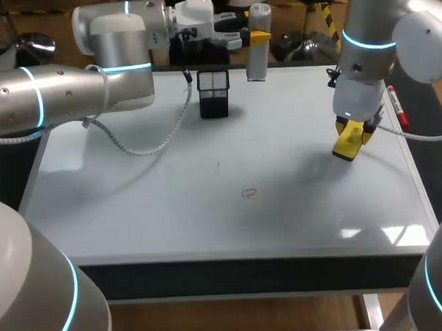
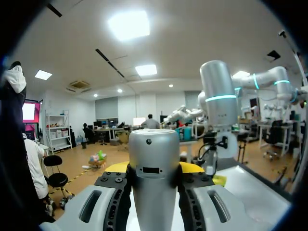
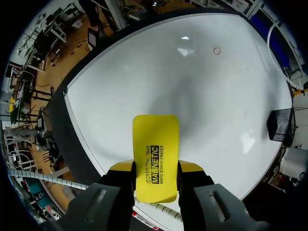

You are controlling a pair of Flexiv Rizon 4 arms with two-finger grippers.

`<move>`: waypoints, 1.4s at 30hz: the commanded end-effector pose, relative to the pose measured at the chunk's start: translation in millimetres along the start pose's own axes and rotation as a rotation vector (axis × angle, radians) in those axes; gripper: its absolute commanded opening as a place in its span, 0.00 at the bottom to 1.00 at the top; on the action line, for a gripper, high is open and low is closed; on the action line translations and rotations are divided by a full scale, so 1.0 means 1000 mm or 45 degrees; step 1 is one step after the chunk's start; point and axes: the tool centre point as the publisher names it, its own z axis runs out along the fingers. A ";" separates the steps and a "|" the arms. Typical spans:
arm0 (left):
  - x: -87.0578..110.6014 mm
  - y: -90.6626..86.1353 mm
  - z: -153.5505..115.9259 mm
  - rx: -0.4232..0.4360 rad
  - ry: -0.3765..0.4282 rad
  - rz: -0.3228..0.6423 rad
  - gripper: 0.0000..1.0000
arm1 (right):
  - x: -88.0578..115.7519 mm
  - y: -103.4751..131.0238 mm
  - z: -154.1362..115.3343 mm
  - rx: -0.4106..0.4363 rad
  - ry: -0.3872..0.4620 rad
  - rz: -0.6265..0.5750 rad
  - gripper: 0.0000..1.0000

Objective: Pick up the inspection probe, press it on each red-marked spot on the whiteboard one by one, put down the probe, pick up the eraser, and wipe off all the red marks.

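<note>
The inspection probe (image 1: 258,43), a silver cylinder, is held upright in the air with its base clear of the whiteboard. My left gripper (image 1: 243,38) is shut on its upper part; in the left wrist view the probe (image 2: 154,173) fills the gap in that gripper (image 2: 155,168), with a yellow tip on each side. My right gripper (image 1: 350,139) hangs over the board's right side, shut on the yellow eraser (image 1: 348,145). The eraser (image 3: 155,154) sticks out ahead of the right gripper (image 3: 155,169). One small red mark (image 1: 248,193) sits near the board's middle, also seen as a red mark (image 3: 216,50) far ahead of the eraser.
A black mesh pen holder (image 1: 213,94) stands at the back of the board, left of the probe. A red marker (image 1: 398,108) lies along the right edge. A white coiled cable (image 1: 143,147) from my left arm droops onto the board's left back part.
</note>
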 end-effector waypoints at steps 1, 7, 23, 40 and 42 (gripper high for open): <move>-0.001 -0.001 0.000 -0.001 0.003 -0.001 0.00 | 0.001 0.000 -0.001 0.003 0.001 -0.002 0.00; -0.001 -0.001 0.000 -0.001 0.003 -0.001 0.00 | 0.001 0.000 -0.001 0.003 0.001 -0.002 0.00; 0.058 -0.015 -0.006 -0.016 0.046 0.031 0.00 | 0.001 0.000 -0.001 0.003 0.001 -0.002 0.00; 0.153 -0.017 -0.025 0.027 0.078 -0.005 0.00 | 0.001 0.000 -0.001 0.003 0.001 -0.002 0.00; 0.165 -0.014 -0.027 0.028 0.081 -0.008 0.00 | 0.001 0.000 -0.001 0.003 0.001 -0.002 0.00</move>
